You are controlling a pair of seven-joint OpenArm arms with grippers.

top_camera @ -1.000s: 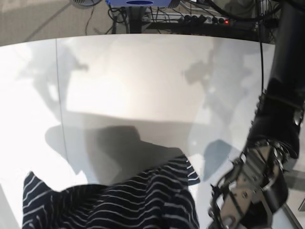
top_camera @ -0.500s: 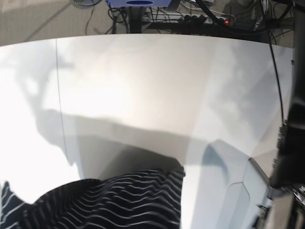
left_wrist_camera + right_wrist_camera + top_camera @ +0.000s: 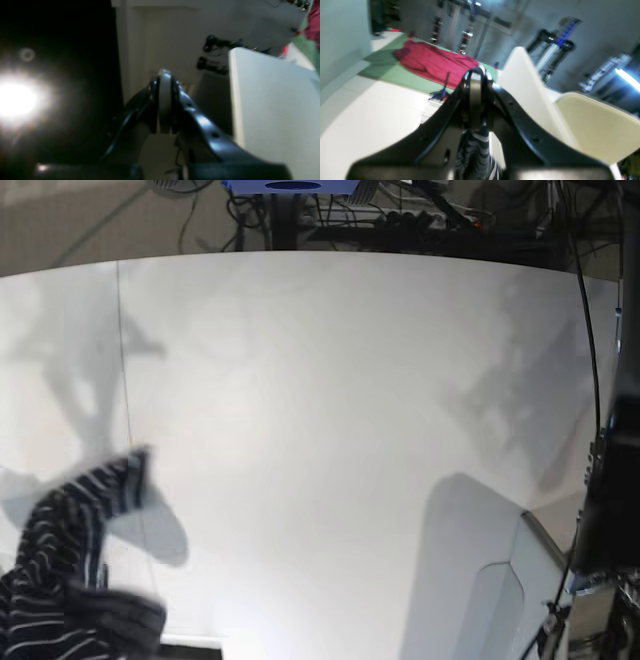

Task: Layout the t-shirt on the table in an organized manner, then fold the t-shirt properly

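The table (image 3: 330, 380) lies bare; we find the t-shirt (image 3: 60, 570) bunched at its near corner, pinched in the closed right hand (image 3: 476, 100). The left hand (image 3: 164, 100), closed, holds nothing. We judge layout under way; spreading comes next.

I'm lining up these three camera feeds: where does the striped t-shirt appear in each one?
Base: the t-shirt is bunched at the lower left, blurred, over the table.
Right wrist: striped cloth hangs bottom centre, pinched in the right gripper.
Left wrist: not in it; the left gripper is shut on nothing.
Shared landmark: the white table.
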